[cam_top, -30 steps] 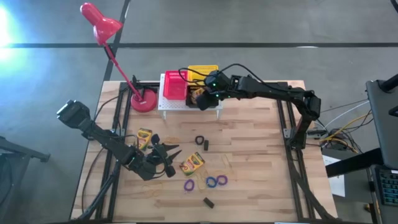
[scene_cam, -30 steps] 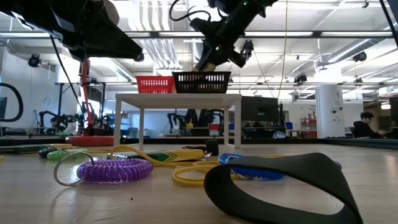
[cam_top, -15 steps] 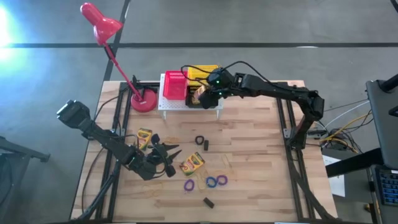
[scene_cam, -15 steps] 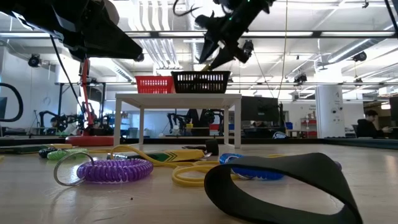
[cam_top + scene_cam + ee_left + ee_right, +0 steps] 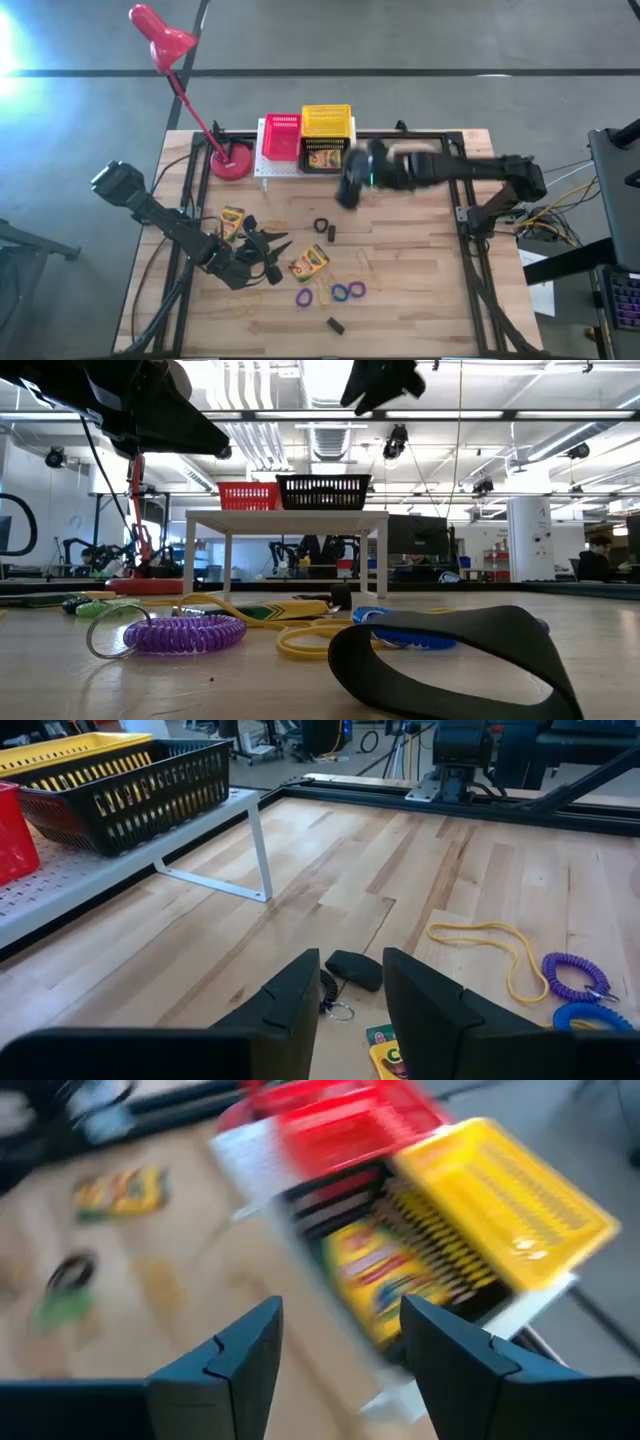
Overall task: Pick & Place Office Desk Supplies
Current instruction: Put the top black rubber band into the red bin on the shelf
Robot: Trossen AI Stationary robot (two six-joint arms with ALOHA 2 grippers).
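One crayon box (image 5: 323, 159) lodged in the black basket (image 5: 325, 160), right tool (image 5: 352, 190) spread open and empty beside the rack (image 5: 262, 166), left tool (image 5: 268, 246) parted, nothing gripped.

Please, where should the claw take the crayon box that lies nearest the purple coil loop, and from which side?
Probably from straight above, across the two long edges of the crayon box. It lies flat and slanted on the table, so turn the claw to match; its short ends are wider apart.
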